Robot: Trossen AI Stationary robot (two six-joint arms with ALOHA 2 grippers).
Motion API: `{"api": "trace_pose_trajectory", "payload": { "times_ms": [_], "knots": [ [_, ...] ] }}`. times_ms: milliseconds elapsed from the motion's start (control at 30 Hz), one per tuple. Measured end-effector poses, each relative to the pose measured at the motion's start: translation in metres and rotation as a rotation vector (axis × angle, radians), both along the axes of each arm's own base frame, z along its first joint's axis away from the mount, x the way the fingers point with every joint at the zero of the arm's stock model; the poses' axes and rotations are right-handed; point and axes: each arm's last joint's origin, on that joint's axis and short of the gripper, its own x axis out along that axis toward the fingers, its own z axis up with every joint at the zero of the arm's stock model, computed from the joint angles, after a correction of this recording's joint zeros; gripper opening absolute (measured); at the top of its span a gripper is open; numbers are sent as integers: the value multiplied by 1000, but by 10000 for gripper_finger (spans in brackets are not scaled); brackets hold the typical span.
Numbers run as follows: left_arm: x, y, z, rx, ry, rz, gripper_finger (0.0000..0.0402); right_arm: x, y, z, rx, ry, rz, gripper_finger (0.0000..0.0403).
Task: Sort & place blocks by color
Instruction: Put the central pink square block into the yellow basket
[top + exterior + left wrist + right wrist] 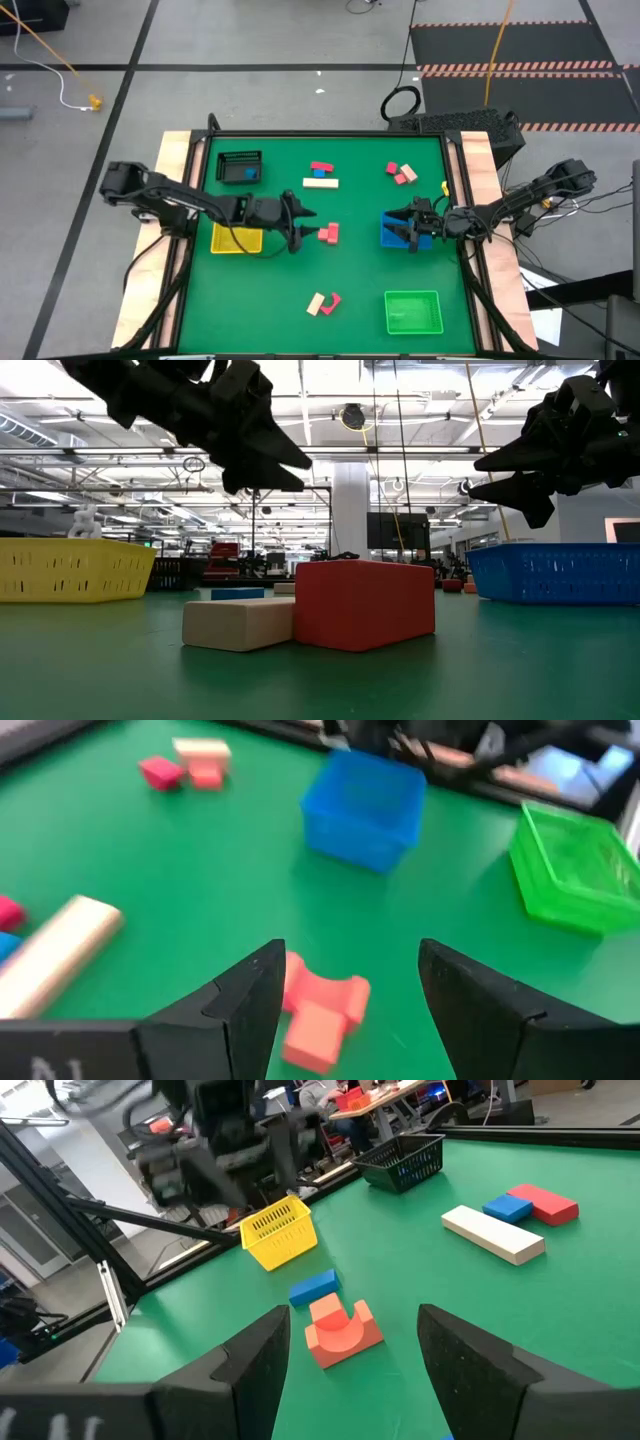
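A green table (350, 290) with pale wooden side rails carried four trays: black (240, 166) at the far left, yellow (237, 239) at the left, blue (402, 230) at the right, green (413, 311) at the near right. Blocks lay scattered on it: a red, blue and long tan group (321, 175) far centre, pink pieces (401, 173) far right, red blocks (329, 233) mid-table, and a tan and red pair (323, 302) near the front.

Left gripper (300, 228) reaches in from 9 o'clock, jaws apart, empty. Right gripper (404, 228) enters from 3 o'clock, likewise parted, empty.
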Motion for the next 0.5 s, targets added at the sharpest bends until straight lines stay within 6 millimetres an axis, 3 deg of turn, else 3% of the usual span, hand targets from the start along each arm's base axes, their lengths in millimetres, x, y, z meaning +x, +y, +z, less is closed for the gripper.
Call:
{"api": "trace_pose_trajectory", "payload": {
  "times_ms": [267,500],
  "knots": [
    [10,-28,-25,95,19,-122,235,0,0,0,0,0,0,212],
    [14,-34,-39,181,32,-176,297,0,0,0,0,0,0,212]
  ]
}}
